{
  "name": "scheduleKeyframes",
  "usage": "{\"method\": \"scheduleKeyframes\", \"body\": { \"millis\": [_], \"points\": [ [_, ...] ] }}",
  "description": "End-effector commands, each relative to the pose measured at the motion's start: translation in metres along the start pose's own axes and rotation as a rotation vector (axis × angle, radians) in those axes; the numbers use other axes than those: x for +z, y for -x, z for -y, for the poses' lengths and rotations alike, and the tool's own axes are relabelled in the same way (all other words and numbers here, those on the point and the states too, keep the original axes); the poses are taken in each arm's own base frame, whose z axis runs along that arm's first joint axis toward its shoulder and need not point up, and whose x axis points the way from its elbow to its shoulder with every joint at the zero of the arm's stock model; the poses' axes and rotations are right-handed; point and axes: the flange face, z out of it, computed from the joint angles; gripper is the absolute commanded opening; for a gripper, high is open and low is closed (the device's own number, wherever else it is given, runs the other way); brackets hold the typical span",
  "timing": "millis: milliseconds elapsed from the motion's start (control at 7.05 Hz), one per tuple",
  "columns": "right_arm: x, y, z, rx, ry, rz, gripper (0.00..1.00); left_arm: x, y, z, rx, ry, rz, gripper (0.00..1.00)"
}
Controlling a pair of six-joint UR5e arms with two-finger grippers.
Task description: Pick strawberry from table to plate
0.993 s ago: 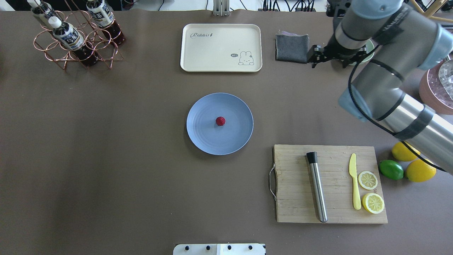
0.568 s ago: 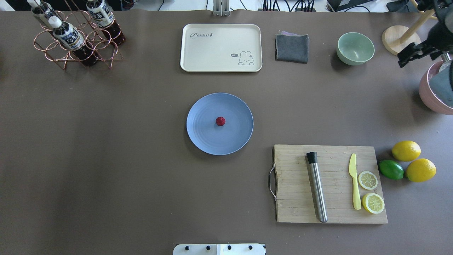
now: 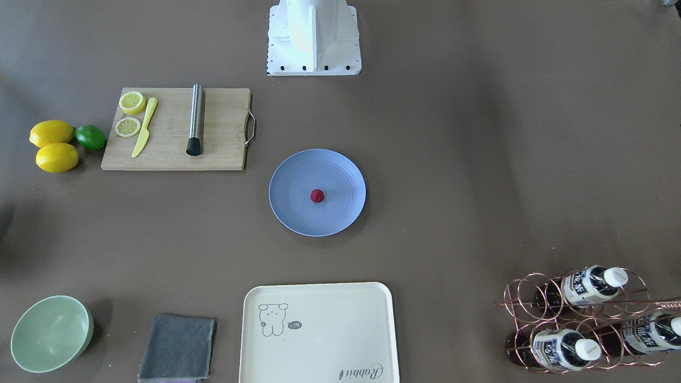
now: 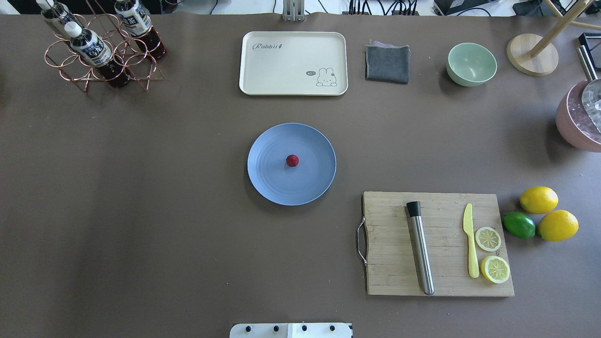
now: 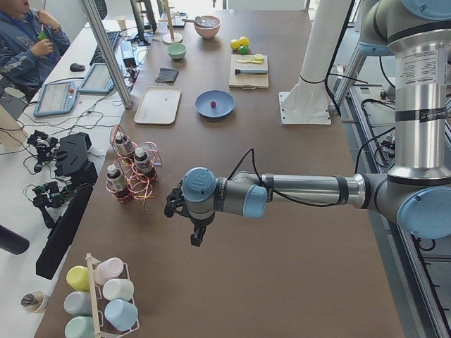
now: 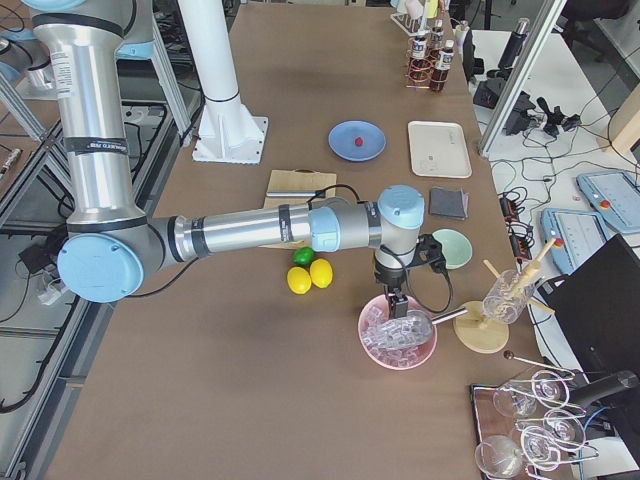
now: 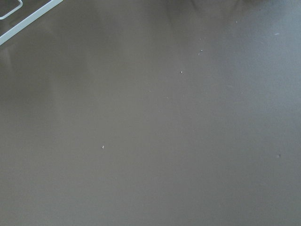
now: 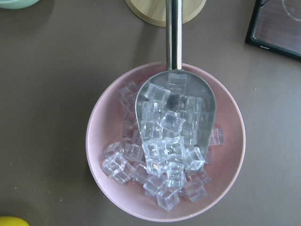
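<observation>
— On the plate's middle, was that where the strawberry (image 4: pixel 292 160) lay?

— Yes. It sat at the centre of the plate (image 4: pixel 272 185), off the tabletop (image 4: pixel 164 197) altogether, with bare blue all round it. By my reading, the placing was already done.

— Which way did it lie from the grippers?

— Well apart from both. The left gripper (image 5: pixel 196 239) hung over bare tabletop at the robot's left end, out past the copper bottle rack (image 5: pixel 134 176), so the berry lay far off to its right. The right gripper (image 6: pixel 392 306) hung above the pink bowl (image 8: pixel 96 141) at the opposite end, so the berry lay far to its left. I judged the right arm the nearer of the 2, though not by much.

— Spread, or pressed together?

— I could not tell for either. Only the side views showed them, small, and neither wrist view caught any fingers.

— Did the berry have a long axis?

— None that I could make out. It looked roundish, bumpy, dark red and tiny against the plate, which was round, shallow and matte, with faint concentric rings. The tabletop was flat, matte grey-brown.

— And further out?

— Clear ice cubes (image 8: pixel 162 160) and a metal scoop (image 8: pixel 175 33) filled that bowl. A wooden cutting board (image 4: pixel 389 263) lay near the plate, with 2 glossy lemons (image 4: pixel 539 200) and 1 lime (image 4: pixel 519 225) just beside it. A cream tray (image 4: pixel 281 65) lay on the far side.
</observation>
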Motion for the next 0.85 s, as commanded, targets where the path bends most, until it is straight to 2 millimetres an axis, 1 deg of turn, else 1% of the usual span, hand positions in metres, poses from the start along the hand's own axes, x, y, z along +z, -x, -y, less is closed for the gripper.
{"method": "scheduleKeyframes", "body": {
  "millis": [0, 142, 284, 426, 568, 709],
  "points": [
    [0.007, -0.040, -0.055, 0.092, 0.019, 0.008, 0.99, 0.001, 0.001, 0.000, -0.002, 0.001, 0.000, 0.98],
    [0.004, -0.053, -0.074, 0.130, 0.010, 0.011, 1.00, 0.001, 0.001, 0.000, -0.002, 0.001, 0.000, 0.98],
    [0.009, -0.057, -0.080, 0.137, 0.021, 0.009, 1.00, 0.001, 0.000, 0.000, -0.002, 0.001, -0.001, 0.98],
    [0.012, -0.058, -0.086, 0.144, 0.029, 0.013, 1.00, 0.007, 0.007, -0.003, -0.021, 0.014, -0.002, 0.98],
    [0.010, -0.057, -0.083, 0.140, 0.024, 0.012, 1.00, 0.011, 0.012, -0.003, -0.028, 0.017, -0.004, 0.98],
    [0.009, -0.056, -0.082, 0.138, 0.022, 0.012, 1.00, 0.011, 0.013, -0.004, -0.030, 0.019, -0.004, 0.98]
  ]
}}
